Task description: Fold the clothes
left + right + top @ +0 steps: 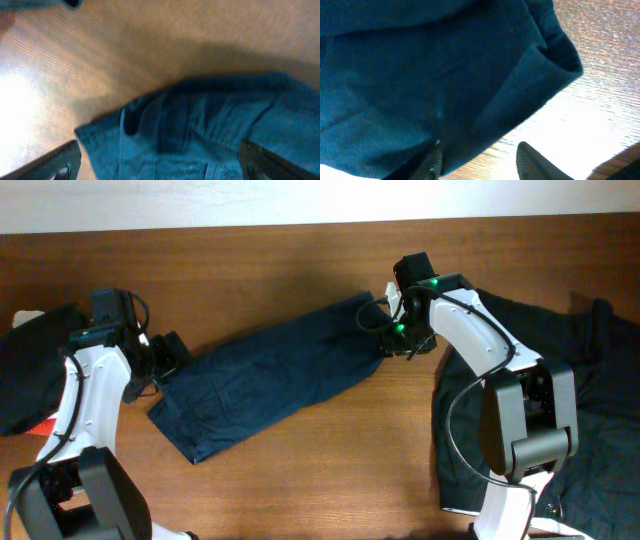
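Shorts: soft navy-blue fabric shorts [270,380] lie slanted on the brown wooden tabletop [330,470].
Left tool [172,352]: wide open over one end, holding nothing.
Right tool [388,330]: jaws apart at the other end, nothing pinched.
Advice: pinch both layers before lifting.

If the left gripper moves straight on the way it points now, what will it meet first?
Most likely the navy shorts: their edge lies directly ahead of the left gripper, between its open fingers; depth is unclear.

Bare table [330,480] in front — near-black shorts [600,380] crowd the right edge.
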